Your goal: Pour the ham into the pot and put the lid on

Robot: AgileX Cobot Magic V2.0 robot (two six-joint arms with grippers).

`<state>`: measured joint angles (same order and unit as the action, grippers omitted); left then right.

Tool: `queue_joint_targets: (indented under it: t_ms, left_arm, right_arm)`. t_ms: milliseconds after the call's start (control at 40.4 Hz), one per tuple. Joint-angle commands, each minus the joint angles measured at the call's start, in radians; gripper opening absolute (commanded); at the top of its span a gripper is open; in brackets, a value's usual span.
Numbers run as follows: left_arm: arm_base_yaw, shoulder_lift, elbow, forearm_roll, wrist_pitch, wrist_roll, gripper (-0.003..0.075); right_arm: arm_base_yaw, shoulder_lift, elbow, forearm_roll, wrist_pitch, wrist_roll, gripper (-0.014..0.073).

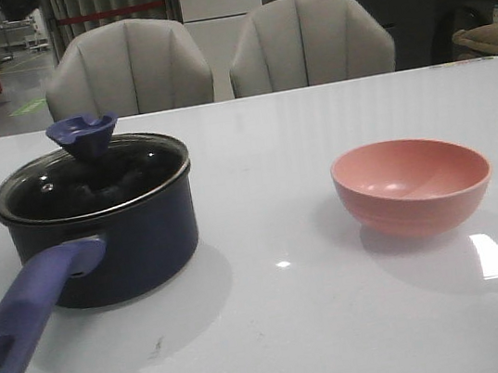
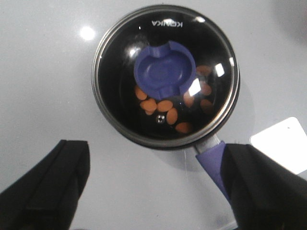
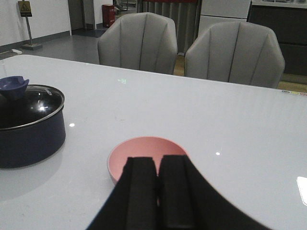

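Observation:
The dark navy pot (image 1: pixel 118 248) stands at the table's left with the glass lid (image 1: pixel 147 164) seated on it, its blue knob (image 1: pixel 82 136) on top. In the left wrist view, several orange ham slices (image 2: pixel 165 105) show through the lid (image 2: pixel 115 62) inside the pot. My left gripper (image 2: pixel 153 187) is open and empty, well above the pot, near the purple handle (image 2: pixel 211 155). My right gripper (image 3: pixel 157 165) is shut and empty, just on the near side of the pink bowl (image 3: pixel 144 151). Only my left gripper shows in the front view.
The empty pink bowl (image 1: pixel 413 185) stands at the right of the white table (image 1: pixel 289 330). The pot's long handle (image 1: pixel 25 318) points toward the front left edge. Two grey chairs (image 1: pixel 211 56) stand behind the table's far edge.

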<state>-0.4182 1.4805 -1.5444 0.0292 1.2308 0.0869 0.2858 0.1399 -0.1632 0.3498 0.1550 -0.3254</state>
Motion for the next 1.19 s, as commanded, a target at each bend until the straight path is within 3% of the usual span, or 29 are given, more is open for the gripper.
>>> queue_joint_targets:
  t_ms: [0, 223, 471, 669, 818, 991, 1164]
  left_arm:
    - [-0.007, -0.141, 0.083, 0.006, -0.108, -0.002, 0.0571]
    - [-0.007, -0.411, 0.355, -0.004, -0.292, -0.002, 0.0571]
    - [-0.007, -0.766, 0.672, -0.045, -0.584, -0.002, 0.0571]
    - [-0.007, -1.05, 0.873, -0.059, -0.656, -0.002, 0.0559]
    - [-0.007, -1.244, 0.978, -0.083, -0.677, -0.002, 0.0426]
    - [-0.007, -1.433, 1.06, -0.076, -0.698, -0.002, 0.0103]
    - [-0.007, -1.501, 1.092, -0.081, -0.715, -0.002, 0.0113]
  right_arm:
    - [-0.002, 0.007, -0.029, 0.007, -0.077, -0.008, 0.0146]
    - [-0.002, 0.007, -0.029, 0.007, -0.077, -0.008, 0.0146]
    - [-0.002, 0.007, -0.029, 0.007, -0.077, -0.008, 0.0146]
    - [-0.002, 0.007, -0.029, 0.007, -0.077, -0.008, 0.0146]
    - [-0.002, 0.007, -0.029, 0.007, -0.077, -0.008, 0.0146]
    - [-0.002, 0.007, -0.029, 0.007, -0.077, -0.008, 0.0146]
    - [-0.002, 0.007, -0.029, 0.007, -0.077, -0.008, 0.0146]
